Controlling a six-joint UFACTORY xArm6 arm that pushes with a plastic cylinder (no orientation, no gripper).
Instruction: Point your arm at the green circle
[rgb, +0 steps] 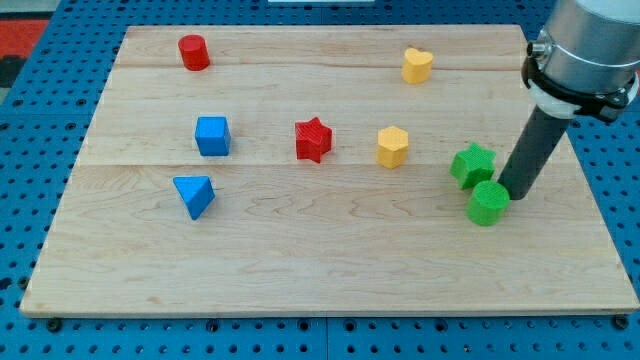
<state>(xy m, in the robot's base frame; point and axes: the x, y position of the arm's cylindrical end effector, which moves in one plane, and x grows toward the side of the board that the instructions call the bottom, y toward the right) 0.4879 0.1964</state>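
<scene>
The green circle (488, 202), a short green cylinder, stands on the wooden board at the view's right. A green star (472, 164) sits just above and left of it, nearly touching it. My tip (514, 195) is the lower end of the dark rod and rests right beside the green circle's right edge, touching or almost touching it. The rod rises to the arm's grey body at the view's top right.
A yellow hexagon (393, 146), a red star (313, 139), a blue cube (212, 135) and a blue triangle (195, 195) lie across the board's middle. A red cylinder (194, 52) and a yellow heart (417, 65) sit near the top edge. The board (300, 270) lies on blue pegboard.
</scene>
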